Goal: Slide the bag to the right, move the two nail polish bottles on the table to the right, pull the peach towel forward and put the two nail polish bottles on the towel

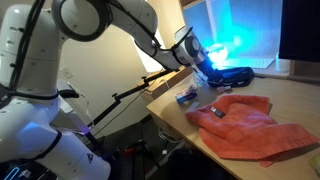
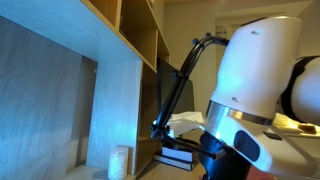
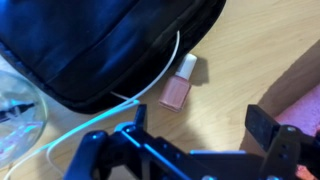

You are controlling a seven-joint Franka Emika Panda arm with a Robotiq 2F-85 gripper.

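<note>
Jaws wide, empty; gripper [image 3: 197, 135] poised over 1 pink nail polish bottle [image 3: 178, 86] beside black bag [image 3: 100, 40], probably lining up a grasp.

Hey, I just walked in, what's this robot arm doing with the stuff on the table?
The gripper hovers with its jaws open over a nail polish bottle. The bottle lies on the wooden table, right at the edge of the black bag. Nothing is held. The peach towel lies spread on the table close by. I can't pick out the second bottle for sure.
</note>
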